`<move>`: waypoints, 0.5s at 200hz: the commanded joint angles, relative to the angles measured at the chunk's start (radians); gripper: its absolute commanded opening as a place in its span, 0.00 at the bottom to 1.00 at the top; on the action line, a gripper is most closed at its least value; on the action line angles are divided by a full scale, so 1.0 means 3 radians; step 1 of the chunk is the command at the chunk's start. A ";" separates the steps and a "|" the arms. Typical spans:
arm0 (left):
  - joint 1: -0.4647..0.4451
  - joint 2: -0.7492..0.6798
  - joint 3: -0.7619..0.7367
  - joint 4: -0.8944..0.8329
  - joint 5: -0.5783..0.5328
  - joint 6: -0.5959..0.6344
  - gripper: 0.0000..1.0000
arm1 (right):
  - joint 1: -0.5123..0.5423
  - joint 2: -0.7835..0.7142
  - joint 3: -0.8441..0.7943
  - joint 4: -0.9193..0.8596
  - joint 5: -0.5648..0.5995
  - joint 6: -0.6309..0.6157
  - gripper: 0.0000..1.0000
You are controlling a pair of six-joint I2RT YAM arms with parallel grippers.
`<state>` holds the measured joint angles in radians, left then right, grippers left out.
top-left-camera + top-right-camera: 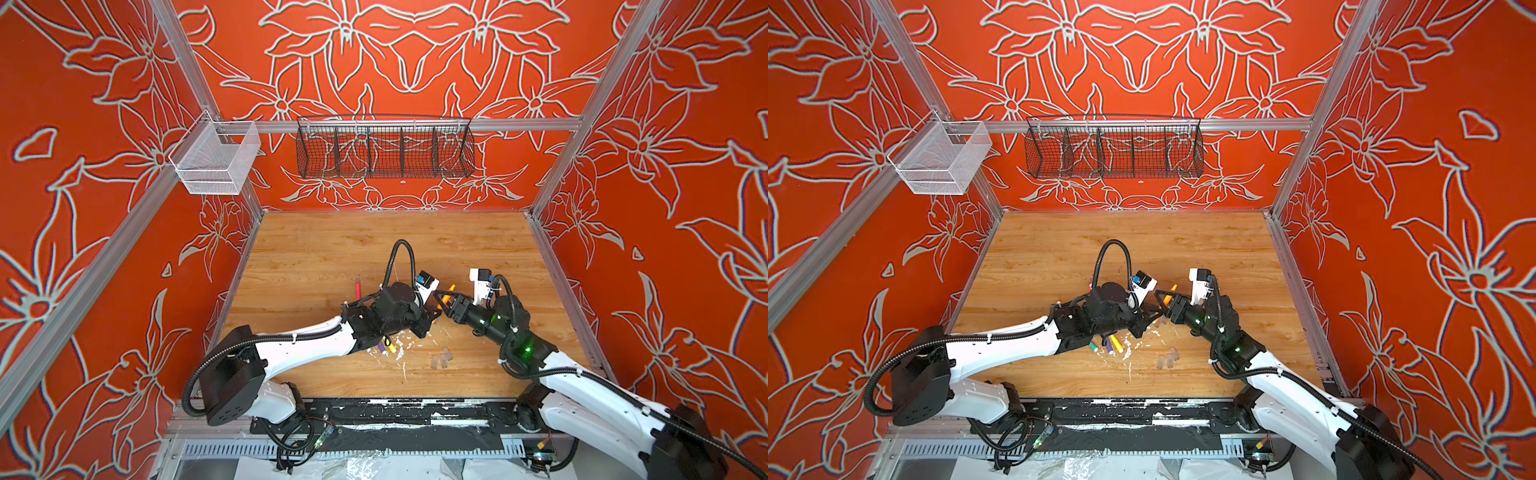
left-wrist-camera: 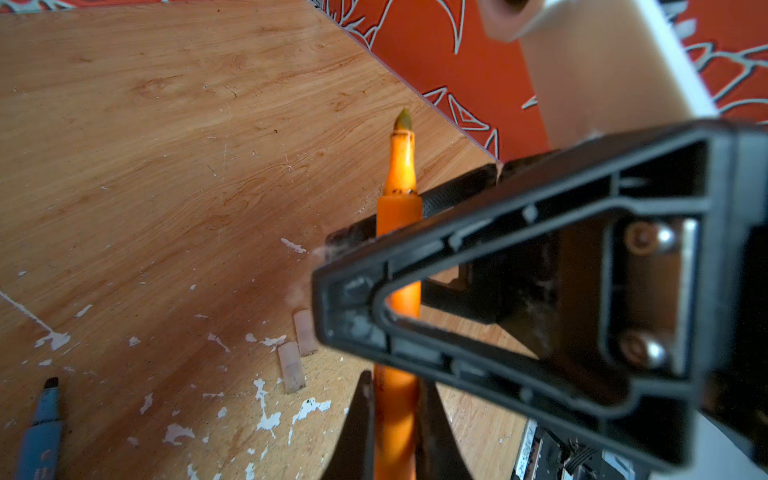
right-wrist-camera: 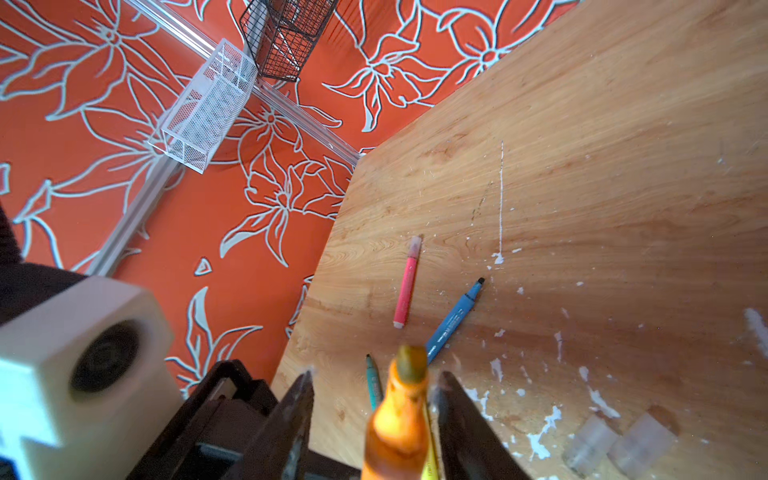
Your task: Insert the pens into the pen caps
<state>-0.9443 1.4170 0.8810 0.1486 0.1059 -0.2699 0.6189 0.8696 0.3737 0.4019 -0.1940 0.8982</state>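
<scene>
The left gripper [image 2: 397,380] is pinching the orange pen [image 2: 398,199] low on its barrel, jaws pressed tight on it, and is holding it up off the counter [image 1: 332,249], roughly midway between the two arms. The right gripper [image 3: 377,376] is straddling the same pen nearer the nib. Its jaws are standing spread with a gap showing beside the barrel, so it is not gripping. Neither gripper is carrying a cap. To me this is looking like a hand-over or re-grip of the pen ahead of capping, not the capping itself.

The pen's long axis is running near to far, leaning a little to the right, with the bare nib pointing away toward the back wall [image 1: 395,62].

Next, the right gripper is going to need to close squarely on the barrel before the left one lets go. Then the nib has to be lined up with the open mouth of one of the pen caps [image 1: 441,359], which are lying in a small cluster on the counter nearer the front.
</scene>
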 commanded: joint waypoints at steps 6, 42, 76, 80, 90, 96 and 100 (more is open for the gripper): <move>-0.0010 -0.0057 -0.0005 0.0001 0.0093 0.0097 0.00 | 0.0023 0.0093 0.0091 0.0070 0.0140 0.0062 0.28; -0.0012 -0.0067 -0.0024 -0.0006 0.0057 0.0140 0.00 | 0.0057 0.0195 0.0112 0.0163 0.0105 0.0155 0.01; -0.0012 -0.0085 -0.0056 0.0032 0.0001 0.0142 0.08 | 0.0175 0.0127 0.0135 0.0153 0.0174 0.0178 0.00; -0.0012 -0.0094 -0.0075 0.0052 -0.0010 0.0134 0.12 | 0.0194 0.0112 0.0135 0.0157 0.0192 0.0178 0.00; -0.0012 -0.0120 -0.0117 0.0105 -0.0020 0.0128 0.20 | 0.0239 0.0094 0.0139 0.0159 0.0227 0.0177 0.00; -0.0012 -0.0138 -0.0143 0.0136 -0.0029 0.0130 0.23 | 0.0274 0.0087 0.0140 0.0159 0.0247 0.0179 0.00; -0.0012 -0.0145 -0.0159 0.0154 -0.0026 0.0128 0.26 | 0.0285 0.0079 0.0140 0.0162 0.0259 0.0180 0.00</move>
<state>-0.9432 1.4067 0.8616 0.1452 0.1055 -0.2489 0.6666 0.9184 0.3836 0.4213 -0.1444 0.9283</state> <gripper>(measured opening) 0.196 0.166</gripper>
